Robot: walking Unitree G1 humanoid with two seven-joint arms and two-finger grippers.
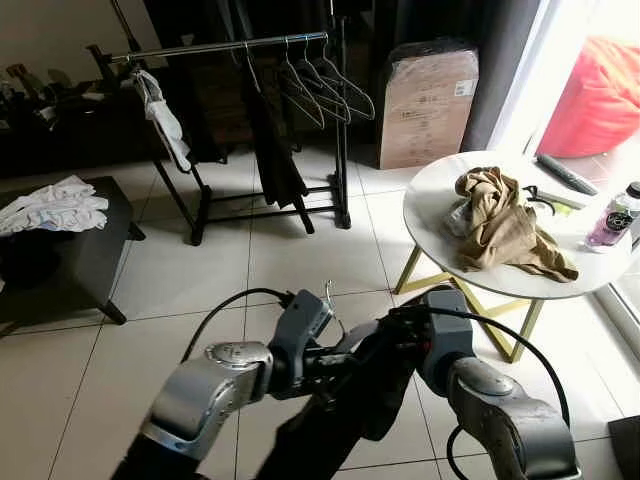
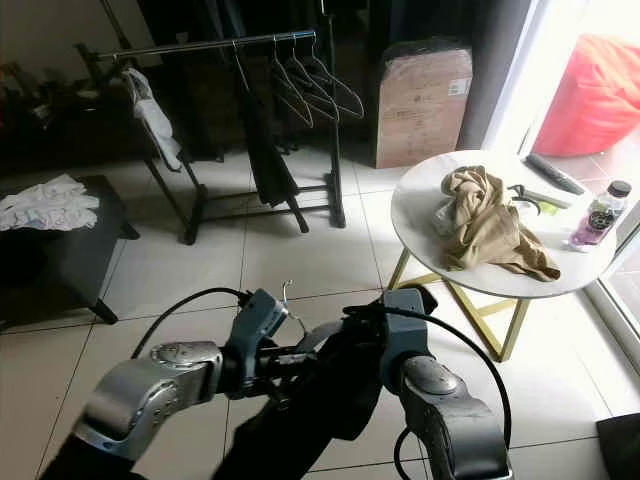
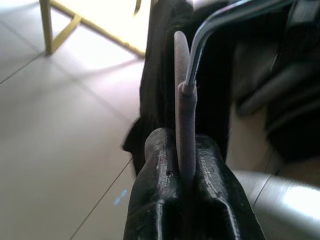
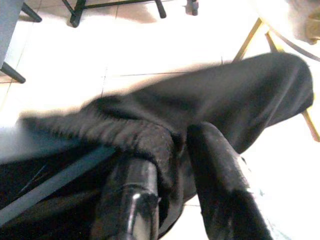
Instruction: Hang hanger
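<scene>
Left gripper [image 3: 187, 175] pinched shut on grey wire hanger [image 3: 186, 100] carrying black garment [image 4: 210, 105]; right gripper [image 4: 170, 165] clamped on the cloth, steadying it. Load held well short of black metal clothes rail [image 1: 220, 46], awaiting approach.

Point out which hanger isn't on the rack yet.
The hanger clamped in the left gripper, carrying the black garment the right gripper grips. The other hangers hang empty on the rack's rail.
</scene>
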